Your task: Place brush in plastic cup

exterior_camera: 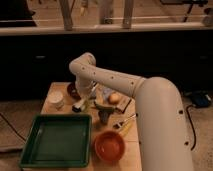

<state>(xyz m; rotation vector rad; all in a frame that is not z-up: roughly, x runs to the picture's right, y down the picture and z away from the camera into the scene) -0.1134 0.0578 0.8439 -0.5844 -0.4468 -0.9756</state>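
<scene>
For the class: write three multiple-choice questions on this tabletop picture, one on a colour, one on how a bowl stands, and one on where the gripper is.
1. What colour is the tray at the table's front left?
A. Green. B. Blue. C. White.

2. How does the orange bowl stand?
A. Upside down. B. On its side. C. Upright, mouth up.

3. Where is the gripper?
A. Inside the tray. B. Low over the table's back left part, behind the tray. C. Over the orange bowl.

Answers:
1 A, because its rim and floor are green.
2 C, because its inside shows from above.
3 B, because the arm ends just beyond the tray's far edge, well away from the orange bowl.
</scene>
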